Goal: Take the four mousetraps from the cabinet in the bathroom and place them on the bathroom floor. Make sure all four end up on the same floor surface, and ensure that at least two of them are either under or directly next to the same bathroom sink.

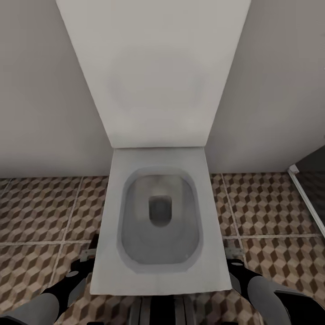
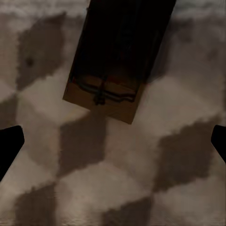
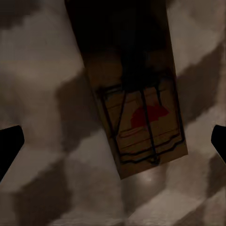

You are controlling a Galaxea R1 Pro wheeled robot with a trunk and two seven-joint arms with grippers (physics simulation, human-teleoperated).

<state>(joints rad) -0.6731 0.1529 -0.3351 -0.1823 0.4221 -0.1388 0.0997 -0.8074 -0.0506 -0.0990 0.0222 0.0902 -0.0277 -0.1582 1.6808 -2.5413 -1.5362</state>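
A mousetrap (image 2: 104, 92), a tan board with dark wire, lies on the cube-patterned bathroom floor (image 2: 141, 188) in the left wrist view, half in dark shadow. My left gripper (image 2: 113, 141) is open just above it, with its dark fingertips (image 2: 9, 146) far apart. Another mousetrap (image 3: 143, 127) with a red mark lies on the tiles under my open right gripper (image 3: 113, 141). From the head view, the left gripper (image 1: 85, 259) and right gripper (image 1: 234, 264) hang low on either side of the toilet. The cabinet and the bathroom sink are out of view.
A white toilet (image 1: 158, 280) with its lid up stands straight ahead against a grey wall (image 1: 40, 90), between my two arms. Patterned floor (image 1: 40, 212) lies open on both sides. A white frame rail (image 1: 307, 198) runs along the far right.
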